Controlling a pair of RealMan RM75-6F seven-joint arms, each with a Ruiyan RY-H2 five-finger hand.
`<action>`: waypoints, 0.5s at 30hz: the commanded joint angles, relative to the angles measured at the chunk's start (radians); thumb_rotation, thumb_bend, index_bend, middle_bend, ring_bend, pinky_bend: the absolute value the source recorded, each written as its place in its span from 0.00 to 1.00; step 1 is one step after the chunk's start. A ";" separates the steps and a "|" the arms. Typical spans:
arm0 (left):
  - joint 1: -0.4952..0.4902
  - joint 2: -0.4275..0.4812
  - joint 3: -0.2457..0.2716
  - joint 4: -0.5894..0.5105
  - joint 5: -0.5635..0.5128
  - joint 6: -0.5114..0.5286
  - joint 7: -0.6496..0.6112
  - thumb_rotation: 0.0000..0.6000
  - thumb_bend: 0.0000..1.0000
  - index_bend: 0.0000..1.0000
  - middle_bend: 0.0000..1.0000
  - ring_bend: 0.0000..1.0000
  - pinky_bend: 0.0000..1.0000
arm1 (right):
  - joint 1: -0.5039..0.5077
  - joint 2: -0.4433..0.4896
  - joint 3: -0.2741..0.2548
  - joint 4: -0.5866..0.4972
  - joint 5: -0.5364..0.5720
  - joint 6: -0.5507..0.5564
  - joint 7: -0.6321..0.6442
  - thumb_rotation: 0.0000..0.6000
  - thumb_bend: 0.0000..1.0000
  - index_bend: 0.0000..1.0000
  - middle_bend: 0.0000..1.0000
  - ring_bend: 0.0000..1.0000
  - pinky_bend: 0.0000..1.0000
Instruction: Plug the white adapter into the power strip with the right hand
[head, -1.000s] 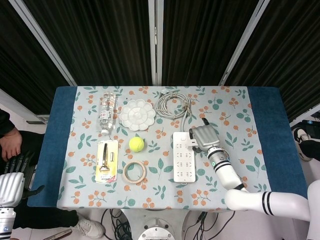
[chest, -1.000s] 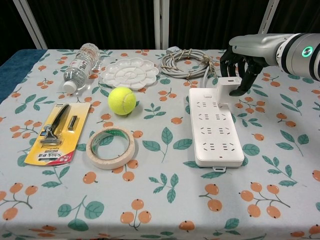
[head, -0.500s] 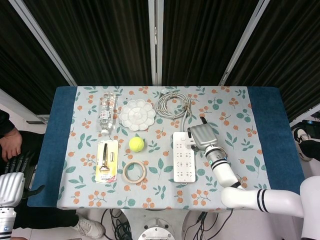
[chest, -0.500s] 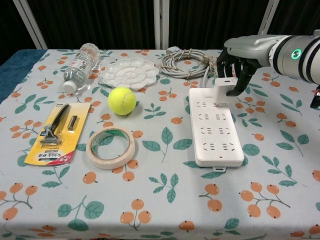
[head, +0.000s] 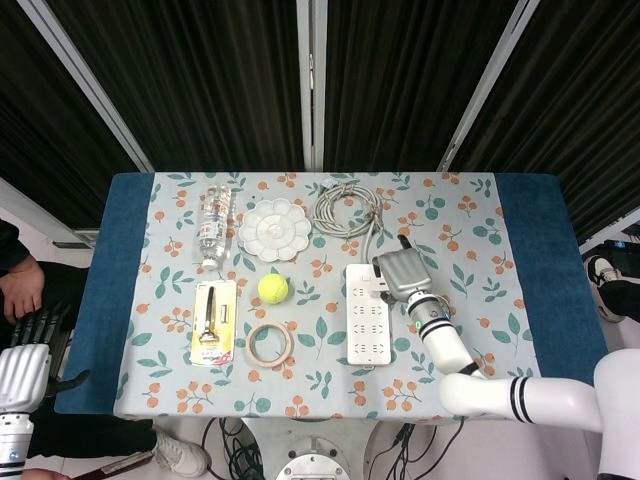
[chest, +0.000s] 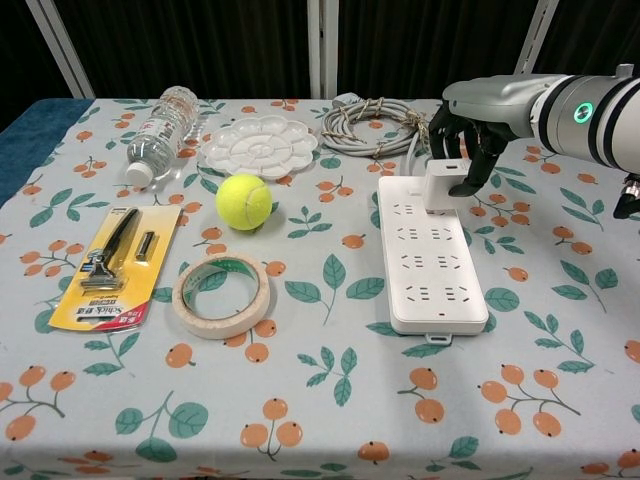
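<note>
The white power strip (chest: 430, 262) (head: 367, 328) lies lengthwise on the flowered cloth, right of centre. The white adapter (chest: 439, 187) (head: 382, 289) stands upright on the strip's far end, its base against the sockets there. My right hand (chest: 468, 125) (head: 403, 274) comes in from the right and grips the adapter's top from above, dark fingers curled around it. How deep the prongs sit is hidden. My left hand (head: 22, 372) hangs off the table's near left corner, holding nothing, fingers apart.
A coiled grey cable (chest: 375, 125) lies just behind the strip. On the left half are a tennis ball (chest: 244, 201), a tape roll (chest: 221, 294), a razor pack (chest: 115, 266), a water bottle (chest: 160, 130) and a white palette (chest: 260, 146).
My right hand has shifted left and down with the adapter. The adapter now sits lower, against the strip's far sockets. The left hand has stayed put.
</note>
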 joint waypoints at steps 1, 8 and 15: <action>0.001 -0.002 0.000 0.002 0.000 0.001 -0.002 1.00 0.07 0.00 0.01 0.00 0.00 | 0.010 -0.005 -0.005 0.001 0.013 0.006 -0.017 1.00 0.53 0.79 0.68 0.47 0.00; 0.002 -0.007 0.002 0.009 -0.002 -0.001 -0.008 1.00 0.07 0.00 0.01 0.00 0.00 | 0.026 -0.021 -0.010 0.007 0.033 0.017 -0.042 1.00 0.53 0.80 0.68 0.48 0.00; 0.003 -0.011 0.002 0.015 -0.003 -0.002 -0.013 1.00 0.07 0.00 0.01 0.00 0.00 | 0.042 -0.034 -0.012 0.015 0.053 0.021 -0.063 1.00 0.53 0.80 0.68 0.48 0.00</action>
